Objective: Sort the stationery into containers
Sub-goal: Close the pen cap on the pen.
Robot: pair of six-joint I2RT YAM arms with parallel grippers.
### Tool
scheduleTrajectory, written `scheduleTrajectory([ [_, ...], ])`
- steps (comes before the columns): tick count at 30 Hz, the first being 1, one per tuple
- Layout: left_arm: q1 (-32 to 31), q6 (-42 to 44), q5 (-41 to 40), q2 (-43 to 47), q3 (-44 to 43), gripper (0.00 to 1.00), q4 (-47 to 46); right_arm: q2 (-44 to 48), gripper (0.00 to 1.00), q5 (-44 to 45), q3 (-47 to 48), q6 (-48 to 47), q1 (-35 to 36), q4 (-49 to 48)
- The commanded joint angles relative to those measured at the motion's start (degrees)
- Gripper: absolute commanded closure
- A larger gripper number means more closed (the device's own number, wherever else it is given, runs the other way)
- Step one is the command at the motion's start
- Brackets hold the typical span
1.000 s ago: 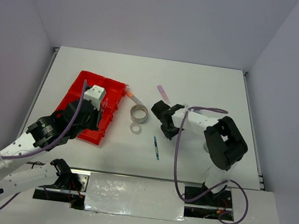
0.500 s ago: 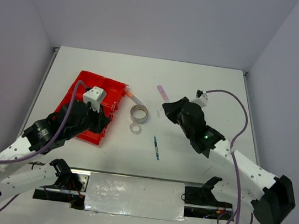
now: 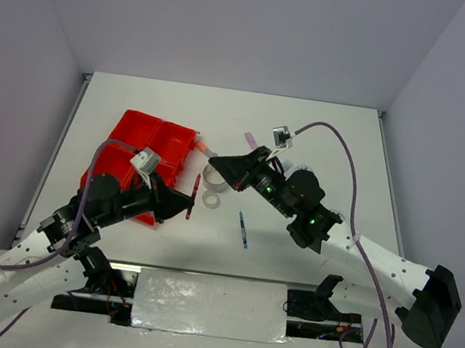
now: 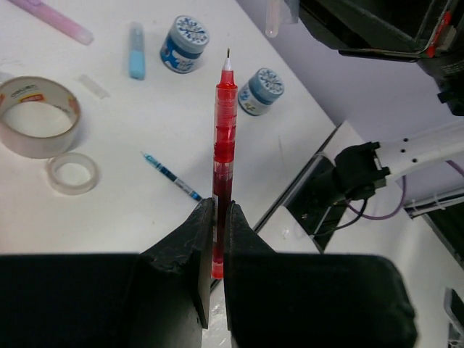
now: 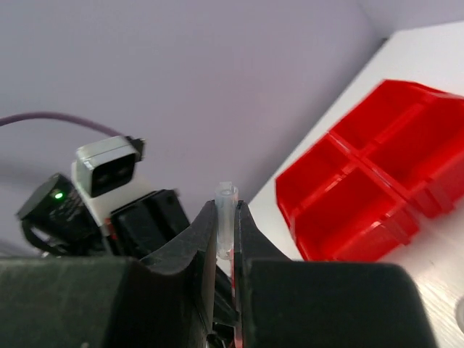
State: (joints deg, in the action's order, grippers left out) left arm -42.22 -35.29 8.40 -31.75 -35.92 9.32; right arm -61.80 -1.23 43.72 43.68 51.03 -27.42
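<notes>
Since a second ago, the left gripper (image 3: 183,208) has been carried off the red tray (image 3: 146,140) and now hangs just past the tray's near right corner. The right arm has been swung out from its folded pose towards the left, so that the right gripper (image 3: 215,165) is poised above the large grey tape ring (image 4: 36,116).

A red pen (image 4: 223,145) is pinched near its middle between the left jaws, which are pressed against its barrel. The pen is uncapped: a translucent red barrel built of ribbed segments, ended by a white collar and a fine dark point. It is held clear of the table and aimed away from the wrist.

The right jaws are closed on a small clear tube (image 5: 225,217), whose open end stands just above the fingertips.

On the table, a small tape ring (image 4: 72,172) lies just beside the large one, and a thin blue pen (image 4: 172,177) lies near it. Two blue-white jars (image 4: 184,43) stand farther off, well apart from each other. A light-blue stick (image 4: 136,51) is seen beside the nearer jar, and a pink stick (image 4: 54,18) lies at the edge of the left wrist view.

The four compartments of the tray are seen from the right wrist; what they hold cannot be told.
</notes>
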Motion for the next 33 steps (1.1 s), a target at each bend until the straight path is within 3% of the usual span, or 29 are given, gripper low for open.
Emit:
scheduleTrajectory([
  [1, 0.20, -2.50, 4.25, 1.51, 0.50, 1.00, -8.61, 0.54, 1.00, -3.24, 3.82, -4.82, 2.31, -6.78],
  [15, 0.20, -5.05, 7.42, 5.11, 4.19, 1.00, -13.54, -0.25, 1.00, -1.40, 5.58, -8.17, 4.96, -7.21],
  [33, 0.20, -5.05, 6.80, 5.91, 3.58, 1.00, -12.22, -2.10, 1.00, -1.58, 5.76, -8.26, 4.96, -6.59],
])
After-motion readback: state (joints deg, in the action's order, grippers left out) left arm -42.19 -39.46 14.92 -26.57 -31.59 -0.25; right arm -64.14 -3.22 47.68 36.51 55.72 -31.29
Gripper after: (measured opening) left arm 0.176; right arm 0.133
